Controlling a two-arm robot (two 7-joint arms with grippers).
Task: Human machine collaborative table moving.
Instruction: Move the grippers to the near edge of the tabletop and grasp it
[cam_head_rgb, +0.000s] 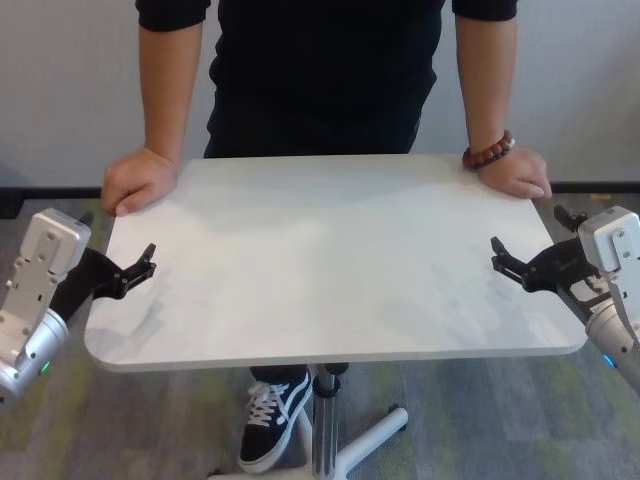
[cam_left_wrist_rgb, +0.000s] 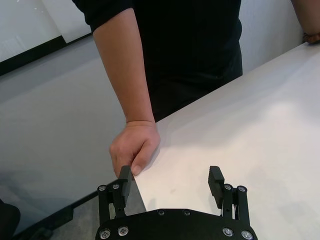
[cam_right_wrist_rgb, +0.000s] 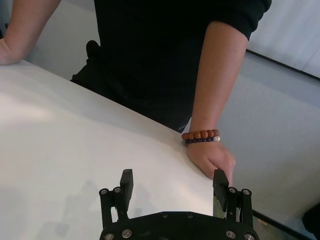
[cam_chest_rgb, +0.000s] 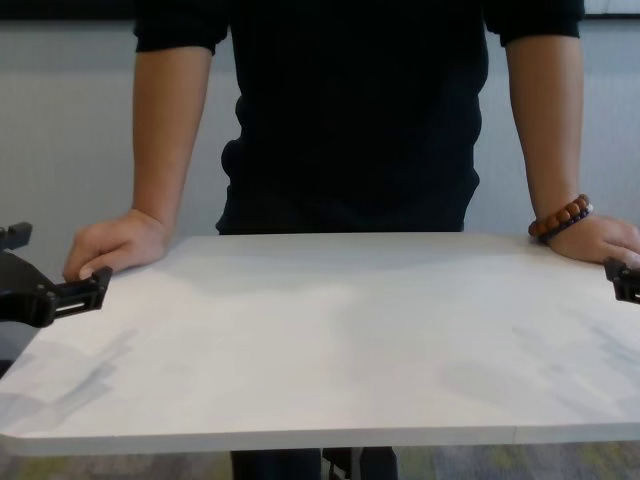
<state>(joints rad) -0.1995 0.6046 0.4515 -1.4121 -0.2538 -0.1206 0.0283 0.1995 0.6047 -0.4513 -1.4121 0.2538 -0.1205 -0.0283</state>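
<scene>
White tabletop: the table (cam_head_rgb: 330, 260) fills the space in front of me on its silver pole (cam_head_rgb: 322, 420).
Left gripper (cam_head_rgb: 140, 264): I see it at the table's left edge, fingers spread with the edge between them, not clamped.
Right gripper (cam_head_rgb: 505, 260): it sits at the right edge, likewise spread around the edge.
Far side: the human (cam_head_rgb: 325, 70) stands opposite me, one hand (cam_head_rgb: 140, 180) on each far corner, beaded bracelet (cam_head_rgb: 488, 152) on the wrist to my right.
</scene>
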